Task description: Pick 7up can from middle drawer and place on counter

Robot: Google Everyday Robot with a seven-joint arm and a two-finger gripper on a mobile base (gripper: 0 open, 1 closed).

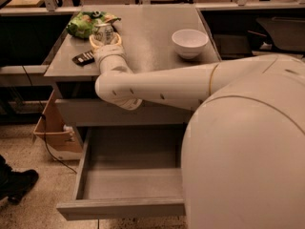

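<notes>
7up can (104,31) stands between the open jaws of the gripper (105,40) near the desk (147,46) back-left corner, beside the snack bag (85,24); open surface reaches the bowl (189,42) by the right edge.

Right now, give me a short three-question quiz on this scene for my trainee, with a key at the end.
1. True or false: the middle drawer is pushed shut.
2. Where is the 7up can? A) in the drawer; B) at the gripper, on the counter beside the green snack bag; C) on the floor.
3. Fill in: in the camera view, the white bowl stands on the counter's ____ side.
Key: 1 false; 2 B; 3 right.
</notes>
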